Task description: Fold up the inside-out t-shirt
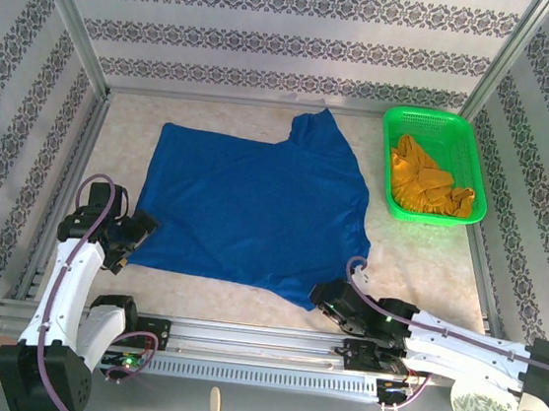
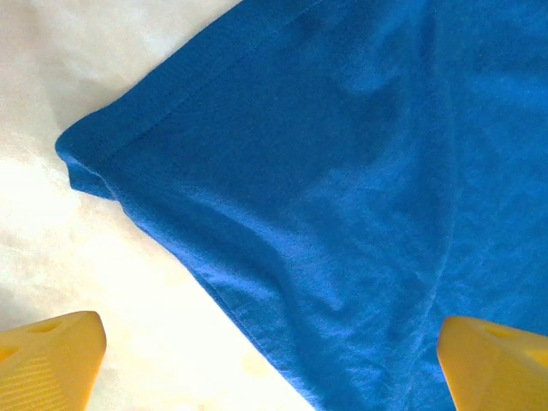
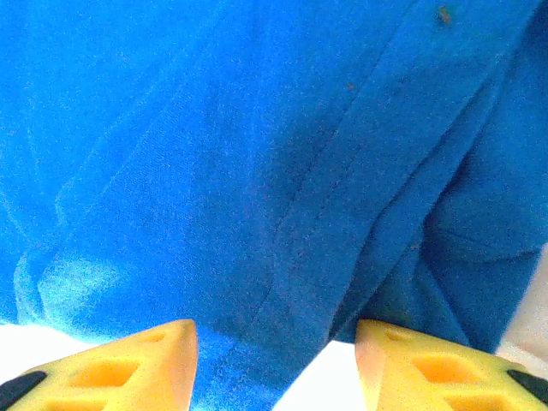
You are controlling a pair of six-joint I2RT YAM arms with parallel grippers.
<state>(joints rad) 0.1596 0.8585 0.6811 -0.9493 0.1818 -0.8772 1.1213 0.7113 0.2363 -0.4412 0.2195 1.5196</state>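
Blue t-shirt [image 1: 255, 203] lies spread mostly flat across the middle of the table [image 1: 426, 267], with light wrinkles and one sleeve pointing to the far side towards the green basket [image 1: 470, 166]. The basket sits at the far right, apart from the shirt, with a mustard garment [image 1: 424, 181] bunched inside. Left gripper [image 1: 130, 237] is at the shirt's near-left corner, jaws spread wide; the wrist view shows its yellow fingers [image 2: 51, 360] far apart, with the hemmed corner and bare table under them, gripping nothing. Right gripper [image 1: 326, 297] is at the shirt's near-right edge, also spread; its fingers [image 3: 128, 368] are low over creased blue cloth, with the edge between them. Cannot tell if they touch it.
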